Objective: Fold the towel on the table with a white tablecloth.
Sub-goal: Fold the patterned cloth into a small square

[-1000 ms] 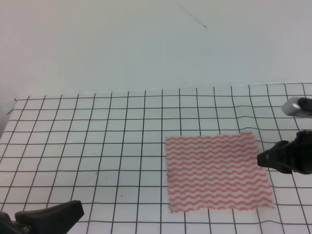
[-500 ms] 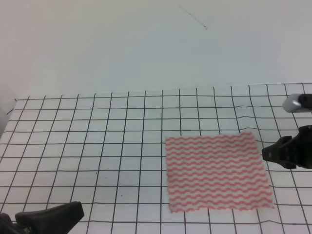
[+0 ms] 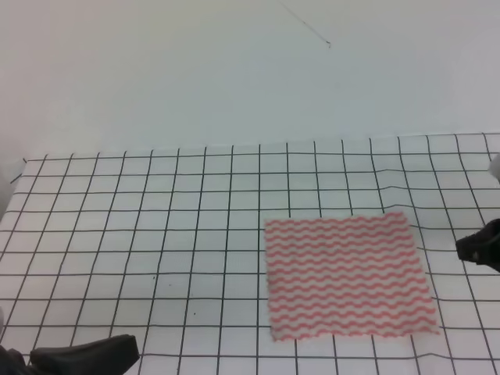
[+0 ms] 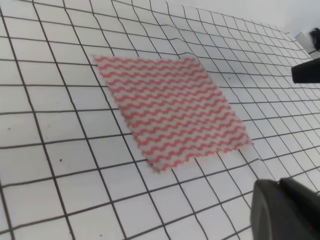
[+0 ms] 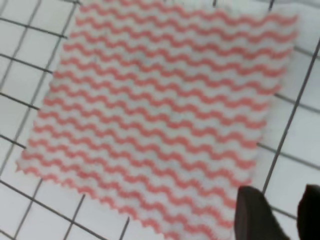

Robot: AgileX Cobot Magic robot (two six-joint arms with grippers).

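We see the towel (image 3: pixel 348 275) lying flat and unfolded on the table (image 3: pixel 156 226), right of centre in the high view. It is a thin rectangle with red-pink and white wavy stripes running across its width, its edges faintly ragged. Under it lies the white tablecloth (image 3: pixel 117 195), printed with a thin black grid and slightly rippled near the towel's far right corner.

The right gripper (image 3: pixel 480 250) shows as a dark shape at the right edge of the high view, just beyond the towel's right side and apart from it. In the right wrist view we see its two dark fingertips (image 5: pixel 257 215) at the bottom right with a clear gap between them, hanging at the towel's near corner with nothing between them.

The left gripper (image 3: pixel 86 355) sits low at the bottom left of the high view, well apart from the towel; we cannot tell how far its jaws are parted. It grips nothing that we can see.

We can read no writing or brand anywhere.
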